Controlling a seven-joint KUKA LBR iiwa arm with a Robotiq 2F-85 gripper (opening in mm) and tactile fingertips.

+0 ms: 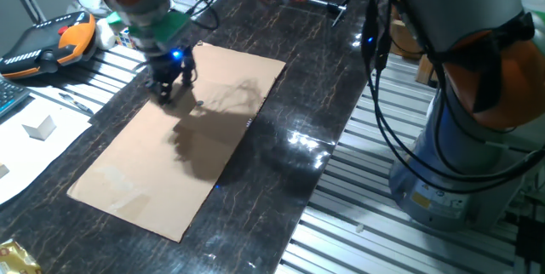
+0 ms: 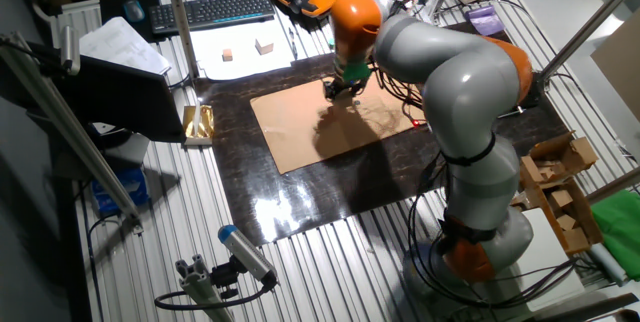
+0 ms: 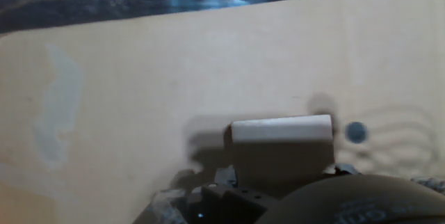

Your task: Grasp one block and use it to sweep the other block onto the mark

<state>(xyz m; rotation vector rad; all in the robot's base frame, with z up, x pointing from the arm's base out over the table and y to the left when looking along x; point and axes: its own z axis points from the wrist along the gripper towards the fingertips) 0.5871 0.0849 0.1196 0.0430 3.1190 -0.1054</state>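
Observation:
One light-tan block [image 3: 281, 129] is held between my fingers above the cardboard sheet [image 3: 139, 99]. The mark [image 3: 356, 132], a small dark grey dot, sits just right of the block, a narrow gap away. A second tan block does not show on the sheet. My gripper [image 1: 165, 94] is low over the far end of the sheet [image 1: 162, 163], fingers pointing down; it also shows in the other fixed view [image 2: 340, 88]. The fingertips are partly hidden in the hand view.
The sheet lies on a dark marble-look table [image 1: 298, 138]. A teach pendant [image 1: 51, 40] and a white folded paper shape [image 1: 38, 127] lie at the left. A keyboard [image 2: 215, 7] and two small cubes [image 2: 229, 54] sit beyond the table. The robot base [image 2: 480, 222] stands at the right.

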